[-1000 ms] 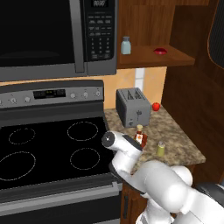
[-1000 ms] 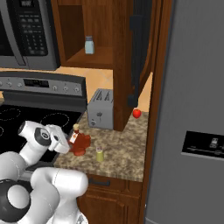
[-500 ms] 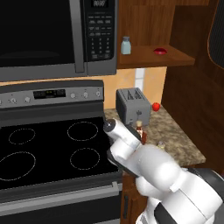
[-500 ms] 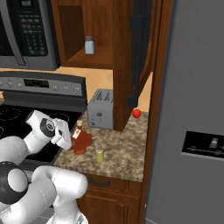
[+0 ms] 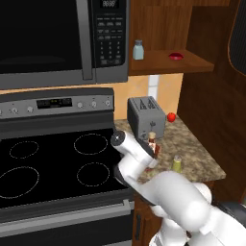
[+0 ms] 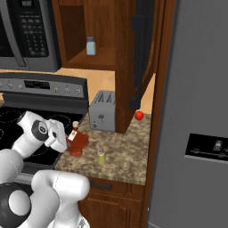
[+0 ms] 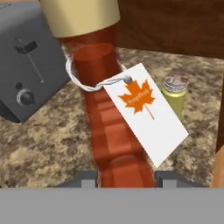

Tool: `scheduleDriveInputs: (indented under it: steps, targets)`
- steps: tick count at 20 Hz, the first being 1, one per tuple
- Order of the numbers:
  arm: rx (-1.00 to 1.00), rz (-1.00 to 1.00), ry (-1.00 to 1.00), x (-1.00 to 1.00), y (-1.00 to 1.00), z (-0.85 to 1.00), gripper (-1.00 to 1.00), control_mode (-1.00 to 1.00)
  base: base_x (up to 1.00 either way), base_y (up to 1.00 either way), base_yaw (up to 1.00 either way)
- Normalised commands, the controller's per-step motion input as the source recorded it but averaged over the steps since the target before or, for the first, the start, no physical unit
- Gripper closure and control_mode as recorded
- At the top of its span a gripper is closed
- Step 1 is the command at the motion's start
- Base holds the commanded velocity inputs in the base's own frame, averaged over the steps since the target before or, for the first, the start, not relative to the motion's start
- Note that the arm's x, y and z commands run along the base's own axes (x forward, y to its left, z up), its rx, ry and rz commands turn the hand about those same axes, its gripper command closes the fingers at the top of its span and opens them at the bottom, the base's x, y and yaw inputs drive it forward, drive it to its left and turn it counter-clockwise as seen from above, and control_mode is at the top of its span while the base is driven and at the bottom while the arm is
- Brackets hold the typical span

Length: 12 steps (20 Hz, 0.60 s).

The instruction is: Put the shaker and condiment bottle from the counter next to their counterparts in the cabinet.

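Since the earlier frame, gripper has advanced and brought its open jaws around bottle.
Bottle stands on counter in front of toaster, a finger at each side of its ribbed body; white tag hangs from neck. Shaker stands just beside it. Blue shaker sits on cabinet shelf.

An orange maple leaf is printed on the condiment bottle's white tag; its lettering is too blurred to be read
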Motion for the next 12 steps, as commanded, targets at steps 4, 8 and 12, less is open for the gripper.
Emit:
scheduleDriveInputs:
  steps: [4,8,12]
  targets:
    - [-0.02,0.25,-0.31,-0.15,-0.02,0.52,1.00,-1.00,0.00,0.00,0.00]
    - [0.00,0.09,-0.11,-0.33,-0.05,0.59,1.00,-1.00,0.00,0.00,0.00]
    - [0.00,0.00,0.00,-0.30,-0.15,0.71,1.00,-1.00,0.00,0.00,0.00]
